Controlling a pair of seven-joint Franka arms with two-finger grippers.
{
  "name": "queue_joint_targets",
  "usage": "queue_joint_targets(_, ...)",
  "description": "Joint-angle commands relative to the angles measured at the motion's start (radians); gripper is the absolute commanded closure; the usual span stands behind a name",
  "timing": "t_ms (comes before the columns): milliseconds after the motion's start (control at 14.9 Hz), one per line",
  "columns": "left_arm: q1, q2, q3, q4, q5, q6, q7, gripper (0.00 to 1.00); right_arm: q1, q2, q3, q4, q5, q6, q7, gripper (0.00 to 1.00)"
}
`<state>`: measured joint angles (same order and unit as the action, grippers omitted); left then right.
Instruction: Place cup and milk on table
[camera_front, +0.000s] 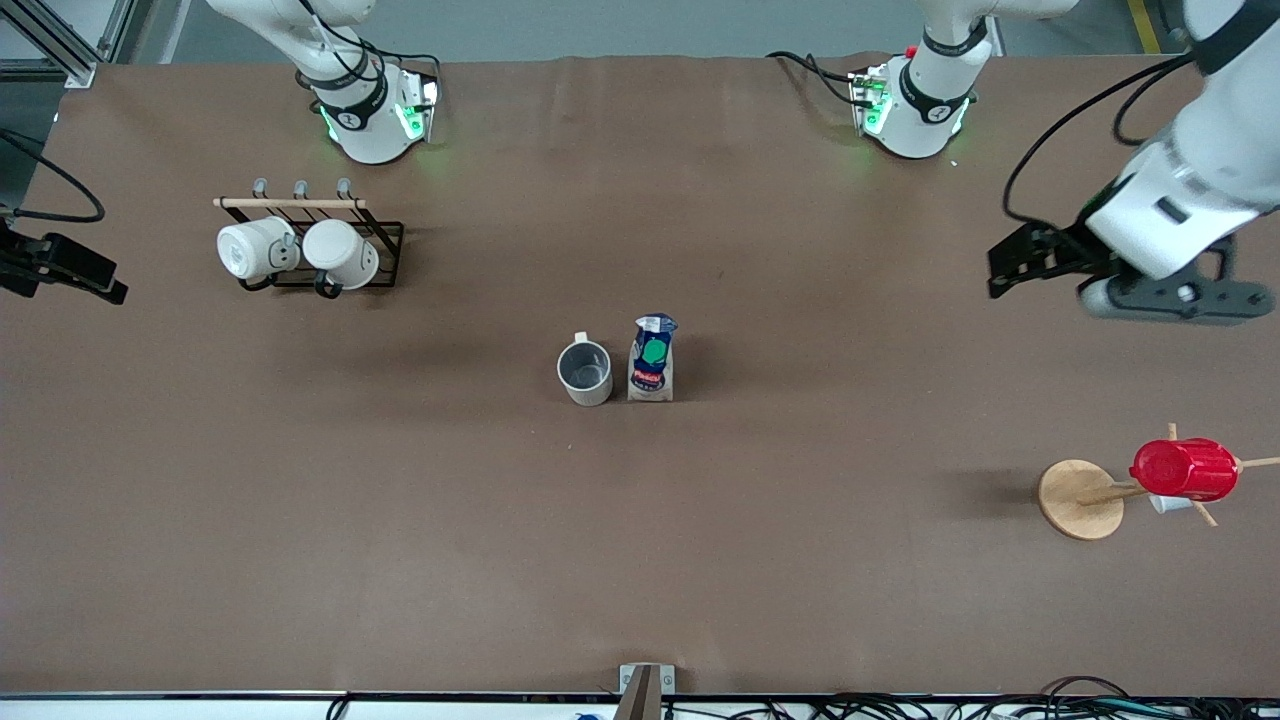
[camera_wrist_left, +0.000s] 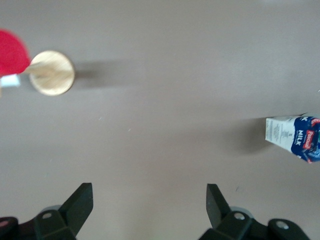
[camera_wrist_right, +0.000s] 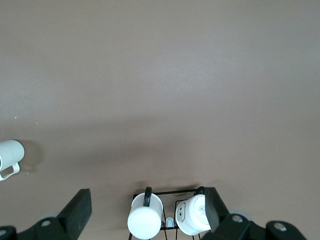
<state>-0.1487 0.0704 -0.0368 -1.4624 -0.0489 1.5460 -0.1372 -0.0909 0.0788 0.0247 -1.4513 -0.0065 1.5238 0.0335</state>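
The cream-white cup (camera_front: 585, 372) with a grey inside stands upright on the brown table (camera_front: 640, 560) near its middle. The milk carton (camera_front: 652, 358) stands upright close beside it, toward the left arm's end. My left gripper (camera_front: 1000, 270) is open and empty, up in the air over the table at the left arm's end; its wrist view (camera_wrist_left: 150, 192) shows the milk (camera_wrist_left: 292, 137) well away. My right gripper (camera_front: 112, 282) is open and empty at the right arm's end; its wrist view (camera_wrist_right: 147, 197) shows the cup (camera_wrist_right: 9, 156) far off.
A black wire rack (camera_front: 385, 255) with two white mugs (camera_front: 300, 250) stands near the right gripper, also in the right wrist view (camera_wrist_right: 145, 222). A wooden mug tree (camera_front: 1080, 498) bearing a red cup (camera_front: 1185, 468) stands at the left arm's end, also in the left wrist view (camera_wrist_left: 51, 72).
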Motion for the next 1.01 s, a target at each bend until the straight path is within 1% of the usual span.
queue_joint_targets(0,0.021,-0.090,0.024,-0.058,0.003,-0.027,0.034,0.00,-0.006,-0.016,0.001,-0.020,0.005,0.006,0.005,0.00)
queue_joint_targets(134,0.021,-0.129,0.063,-0.104,0.006,-0.027,0.068,0.00,-0.006,-0.016,0.001,-0.020,0.006,0.007,0.006,0.00)
queue_joint_targets(268,0.020,-0.121,0.083,-0.093,0.009,-0.023,0.074,0.00,-0.006,-0.014,0.001,-0.021,0.006,0.009,0.005,0.00)
queue_joint_targets(470,0.017,-0.092,0.083,-0.069,0.029,-0.017,0.048,0.00,-0.006,-0.014,0.001,-0.023,0.006,0.007,0.005,0.00)
queue_joint_targets(805,0.018,-0.095,0.080,-0.076,0.057,0.029,0.067,0.01,-0.007,-0.013,0.000,-0.024,0.006,0.015,0.005,0.00)
queue_joint_targets(939,0.021,-0.095,0.078,-0.076,0.058,0.046,0.070,0.01,-0.012,-0.013,0.000,-0.043,0.008,0.051,0.003,0.00)
